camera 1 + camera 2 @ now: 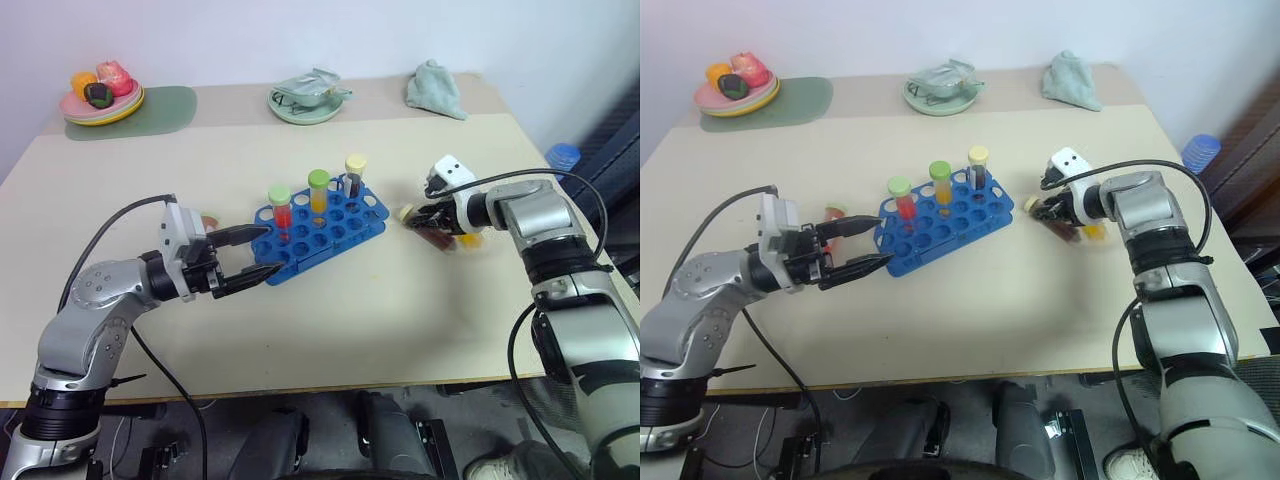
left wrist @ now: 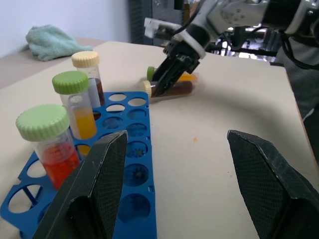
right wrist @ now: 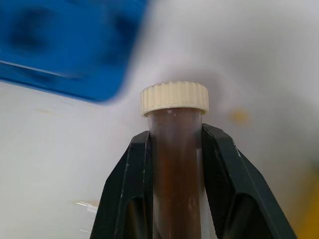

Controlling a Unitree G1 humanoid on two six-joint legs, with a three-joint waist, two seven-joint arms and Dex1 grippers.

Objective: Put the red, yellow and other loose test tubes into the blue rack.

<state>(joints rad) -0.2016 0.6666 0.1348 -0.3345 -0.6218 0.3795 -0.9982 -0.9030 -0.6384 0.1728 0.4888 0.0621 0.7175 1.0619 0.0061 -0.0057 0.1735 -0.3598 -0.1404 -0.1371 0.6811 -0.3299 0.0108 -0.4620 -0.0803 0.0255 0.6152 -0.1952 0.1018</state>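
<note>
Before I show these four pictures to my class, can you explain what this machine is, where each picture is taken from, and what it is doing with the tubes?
It is a humanoid robot with two arms, each ending in a two-fingered black hand. Two pictures look down from cameras on its head; the other two come from a camera on each wrist.

On the beige table stands a blue rack holding three upright tubes: red, yellow and dark liquid. The left hand is open beside the rack, holding nothing. The right hand is shut on a brown tube with a cream cap; an orange tube lies beside it, and another loose tube lies left of the rack.

At the far edge are a plate of toy food, a green dish and a cloth.
</note>
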